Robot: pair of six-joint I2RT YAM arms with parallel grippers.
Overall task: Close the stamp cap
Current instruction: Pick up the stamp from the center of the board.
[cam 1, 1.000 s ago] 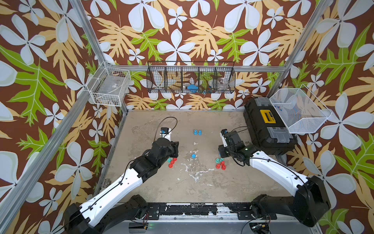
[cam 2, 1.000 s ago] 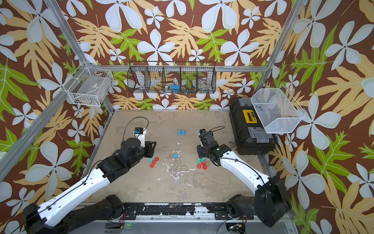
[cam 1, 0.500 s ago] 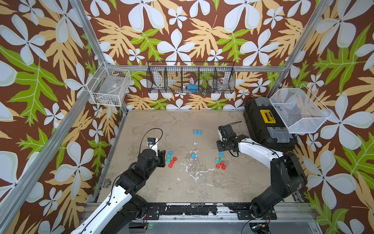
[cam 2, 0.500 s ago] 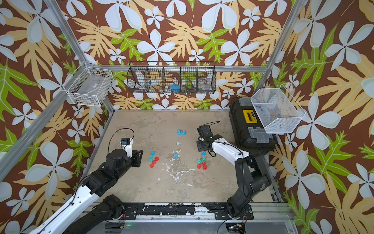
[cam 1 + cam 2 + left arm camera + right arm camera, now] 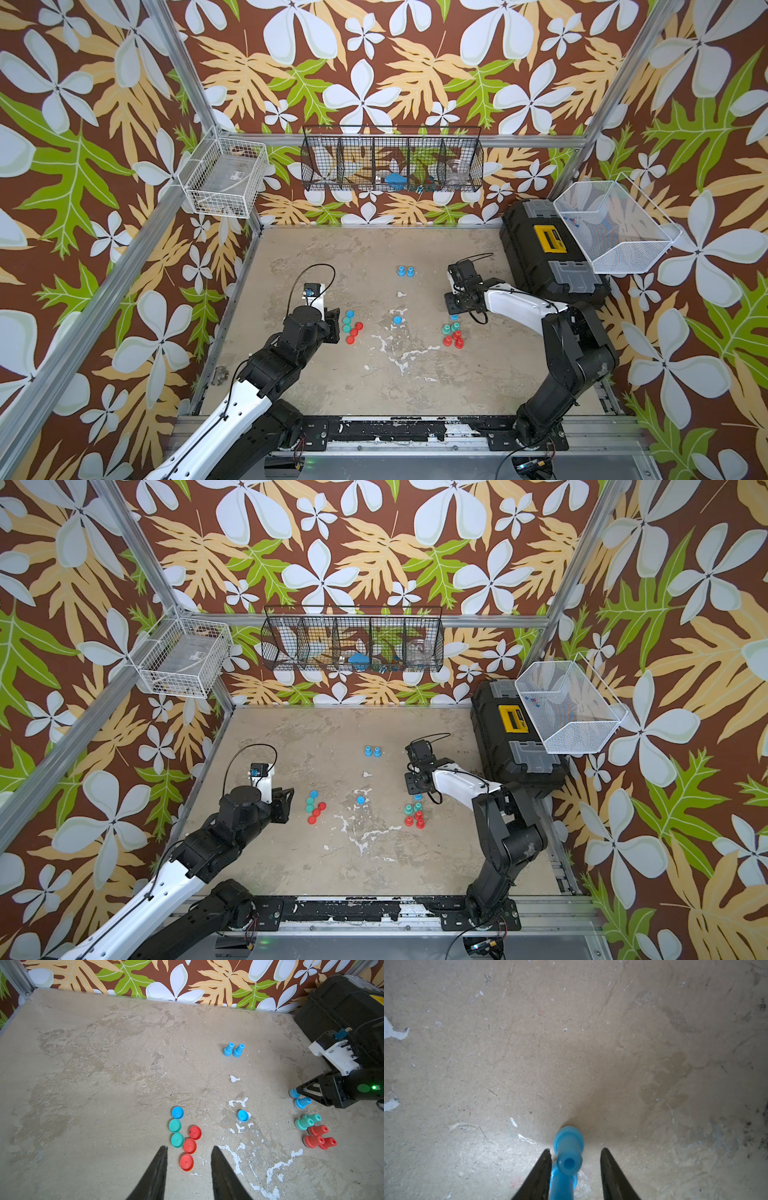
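Two uncapped blue stamps (image 5: pixel 302 1103) stand at the right, beside teal stamps (image 5: pixel 304 1123) and red stamps (image 5: pixel 318 1130). My right gripper (image 5: pixel 574 1150) is open and low over the table, its fingers on either side of one blue stamp (image 5: pixel 569 1147); the second blue stamp (image 5: pixel 562 1184) is right in front of it. In a top view the right gripper (image 5: pixel 453 307) covers most of them. Loose caps lie at the left: a blue cap (image 5: pixel 177 1112), teal caps (image 5: pixel 174 1125) and red caps (image 5: pixel 186 1162). Another blue cap (image 5: pixel 242 1115) lies mid-table. My left gripper (image 5: pixel 189 1148) is open and empty, just short of the cap cluster.
Two capped blue stamps (image 5: pixel 405 271) stand toward the back. A black toolbox (image 5: pixel 544 257) lines the right edge, close behind my right arm. Wire baskets (image 5: pixel 392 160) hang on the back wall, above the table.
My left arm has pulled back toward the front left, away from the caps. The right arm has folded its elbow back, its gripper staying over the blue stamps with the jaws slightly narrower.
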